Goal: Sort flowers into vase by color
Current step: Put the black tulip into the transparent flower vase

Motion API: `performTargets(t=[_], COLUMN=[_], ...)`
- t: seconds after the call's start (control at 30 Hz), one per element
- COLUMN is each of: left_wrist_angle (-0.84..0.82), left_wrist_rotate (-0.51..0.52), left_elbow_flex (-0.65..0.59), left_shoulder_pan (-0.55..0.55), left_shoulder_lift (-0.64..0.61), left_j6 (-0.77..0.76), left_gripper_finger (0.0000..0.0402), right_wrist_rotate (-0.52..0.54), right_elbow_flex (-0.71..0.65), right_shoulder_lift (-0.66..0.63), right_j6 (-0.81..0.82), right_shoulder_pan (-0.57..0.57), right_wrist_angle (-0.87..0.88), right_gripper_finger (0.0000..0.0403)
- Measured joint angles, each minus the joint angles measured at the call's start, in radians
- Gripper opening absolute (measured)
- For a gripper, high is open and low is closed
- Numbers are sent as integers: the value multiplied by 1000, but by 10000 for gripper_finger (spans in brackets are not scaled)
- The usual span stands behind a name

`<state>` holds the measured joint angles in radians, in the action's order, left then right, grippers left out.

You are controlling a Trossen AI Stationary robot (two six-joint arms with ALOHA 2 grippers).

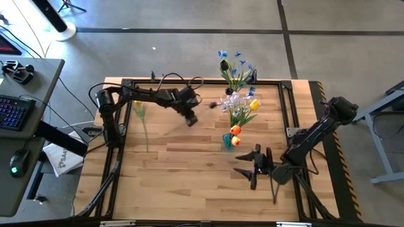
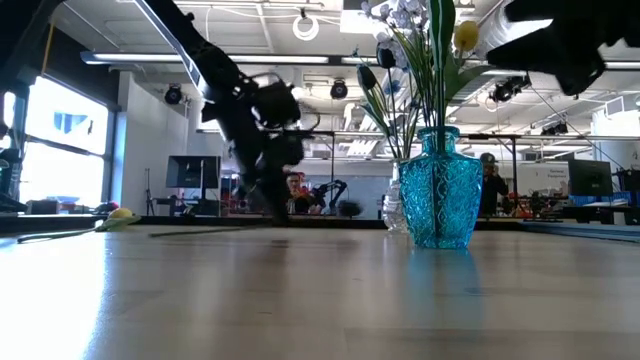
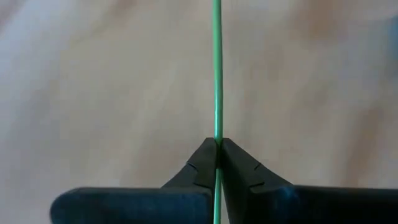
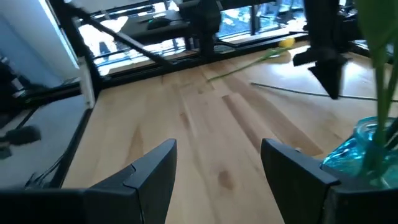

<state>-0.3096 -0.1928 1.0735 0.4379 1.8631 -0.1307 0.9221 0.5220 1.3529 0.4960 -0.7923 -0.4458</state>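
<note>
Wooden planks make up the surface [image 1: 189, 164], and on it the flowers sit in a cluster toward the far right-centre: a turquoise glass vase [image 2: 441, 200] holds stems with yellow and pale lilac-white heads [image 1: 243, 104], orange-red heads [image 1: 235, 133] hang low at its near side, and blue and near-black heads [image 1: 235, 65] rise at the far edge of the surface. A clear vase [image 2: 392, 213] stands just behind the turquoise one in the low view. One yellow flower [image 1: 139, 111] lies flat on the wood at the far left, its stem running toward the near side, well apart from the vases.

Left of the vase cluster, the left hand [image 1: 191, 117] is over the wood, and its wrist view shows its fingers [image 3: 202, 168] pressed together on a thin green stem [image 3: 216, 74] that runs straight between them. The flower head on that stem cannot be made out.

At the near right of the surface, the right hand [image 1: 252, 167] points toward the turquoise vase, its fingers [image 4: 149, 168] spread apart with nothing between them
</note>
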Motion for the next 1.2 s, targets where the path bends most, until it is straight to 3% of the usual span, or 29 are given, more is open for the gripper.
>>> performTargets(t=[0.1,0.3,0.6,0.9,1.07,1.2], left_wrist_angle=[166,606,1176,1483,1684,1745], left_wrist_rotate=[-115,-161,-255,-251,-203,-203], left_elbow_flex=[1,2,2,2,8,77], left_shoulder_pan=[-7,-36,-46,-45,-7,15], left_shoulder_lift=[-31,-64,-63,-64,-10,101], left_j6=[-2,33,114,267,212,155], left_gripper_finger=[1,0,0,0,0,0], right_wrist_rotate=[82,232,264,264,264,265], right_elbow_flex=[0,0,0,0,0,0], right_shoulder_lift=[0,0,0,0,0,0], right_j6=[-7,-7,-7,-7,-11,-26], right_shoulder_pan=[-56,-135,-153,-153,-149,-133], right_wrist_angle=[0,0,0,9,16,16], right_gripper_finger=[231,231,231,231,231,231])
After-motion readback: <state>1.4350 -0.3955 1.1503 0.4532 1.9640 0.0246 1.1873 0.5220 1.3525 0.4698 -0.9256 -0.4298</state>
